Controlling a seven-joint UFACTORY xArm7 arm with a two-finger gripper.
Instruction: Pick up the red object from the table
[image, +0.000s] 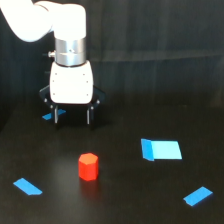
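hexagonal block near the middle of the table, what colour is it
Red-orange, matte. The hexagonal block shows plainly in the exterior view, standing on the black table.

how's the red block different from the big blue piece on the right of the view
The red object is red-orange; the big blue piece is bright blue. The red object is a chunky hexagonal block standing upright, while the blue piece looks flat and roughly rectangular, with more spread across the surface. The red object sits nearer the middle, closer to below the gripper; the blue piece lies off toward the exterior view's right. Both rest on the black table, untouched.
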